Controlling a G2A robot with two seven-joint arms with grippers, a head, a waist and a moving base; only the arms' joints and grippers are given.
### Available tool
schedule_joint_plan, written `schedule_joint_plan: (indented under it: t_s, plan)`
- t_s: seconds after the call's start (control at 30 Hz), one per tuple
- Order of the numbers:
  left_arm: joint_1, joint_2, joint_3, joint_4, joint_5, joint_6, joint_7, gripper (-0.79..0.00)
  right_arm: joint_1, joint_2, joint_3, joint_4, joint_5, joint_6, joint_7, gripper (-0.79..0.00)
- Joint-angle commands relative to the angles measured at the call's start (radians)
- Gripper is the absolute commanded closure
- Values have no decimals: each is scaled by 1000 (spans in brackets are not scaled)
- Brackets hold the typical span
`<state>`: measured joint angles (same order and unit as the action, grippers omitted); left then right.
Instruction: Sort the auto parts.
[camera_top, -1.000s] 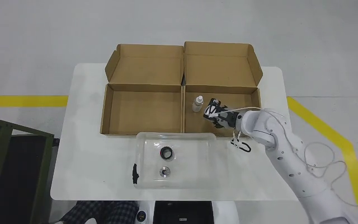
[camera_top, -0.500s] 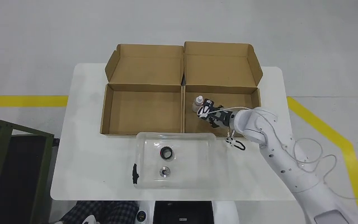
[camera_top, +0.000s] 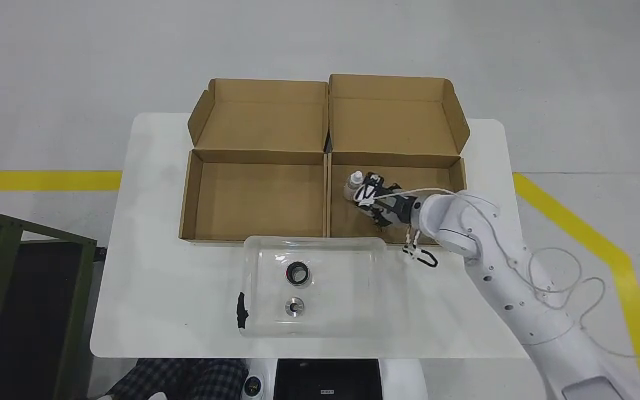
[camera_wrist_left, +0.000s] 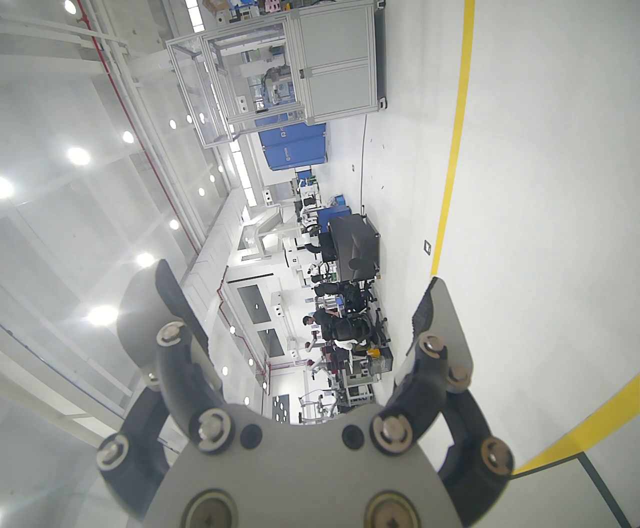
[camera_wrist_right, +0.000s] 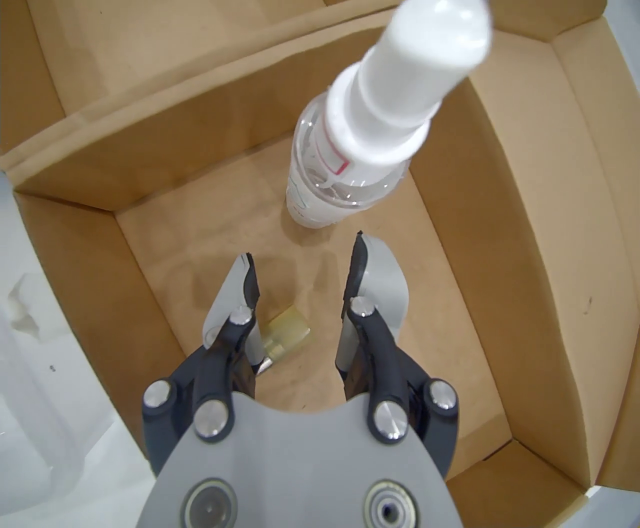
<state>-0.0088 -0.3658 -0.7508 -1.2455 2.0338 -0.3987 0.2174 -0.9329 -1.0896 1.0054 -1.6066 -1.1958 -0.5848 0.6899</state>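
Cardboard walls of the right-hand box (camera_wrist_right: 525, 200) surround the right gripper (camera_wrist_right: 304, 265), whose fingers stand spread and hold nothing. On the box floor below them, close against one finger, lies a small translucent yellowish part (camera_wrist_right: 286, 332). Just beyond the fingertips a clear bottle (camera_wrist_right: 345, 180) with a white cap stands upright. The part looks light and stiff, best pinched across its short sides. The bottle seems light, smooth and easily toppled, so a nudge is a risk. The left gripper (camera_wrist_left: 297, 280), facing the hall, is spread and empty. A ring-shaped part (camera_top: 298, 272) lies in the clear tray (camera_top: 260, 250).
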Motion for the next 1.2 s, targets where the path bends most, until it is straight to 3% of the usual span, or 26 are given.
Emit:
schedule_joint_plan:
  t_s: [0.0, 0.53, 0.8, 1.17]
  plan:
    - [0, 0, 0, 0, 0, 0, 0, -785, -20, 6, 25, -24, 15, -4, -7, -351]
    - [0, 0, 0, 0, 0, 0, 0, -785, -248, 47, 182, -299, 80, -57, -100, -388]
    - [0, 0, 0, 0, 0, 0, 0, -785, -329, 52, 154, -413, 43, -87, -153, -486]
    - [0, 0, 0, 0, 0, 0, 0, -785, -350, 42, 32, -458, -53, -102, -190, -529]
